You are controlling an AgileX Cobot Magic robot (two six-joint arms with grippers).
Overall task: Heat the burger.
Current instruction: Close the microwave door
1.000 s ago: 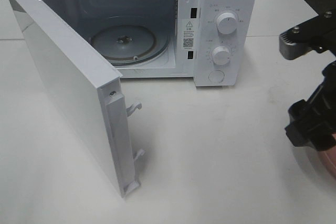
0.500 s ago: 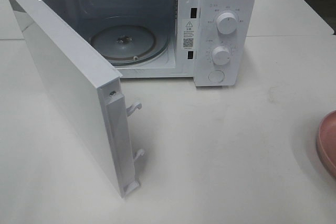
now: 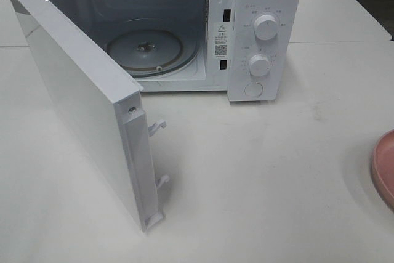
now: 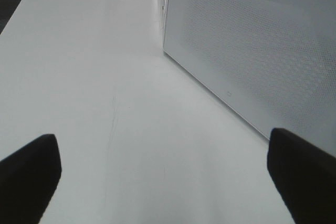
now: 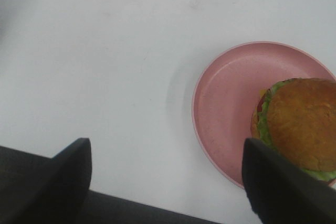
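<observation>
Looks like a lab test bench dressed as a kitchen corner, not a real home kitchen. Bare white tabletop point(image 3: 277, 177), several slabs butted together with visible seams, no cloth, no wall cabinets in sight. A white microwave point(image 3: 261, 35) sits on it, well ahead of my right pincer point(image 5: 165, 182), door point(image 3: 80, 109) swung wide, glass turntable point(image 3: 144, 50) showing inside. A pink plate point(image 5: 231, 103) with a burger point(image 5: 296, 127) lies right under that pincer. My left pincer point(image 4: 165, 171) hangs over plain tabletop beside the door's perforated outer face. Dark background past the table edge, even overhead lighting.
</observation>
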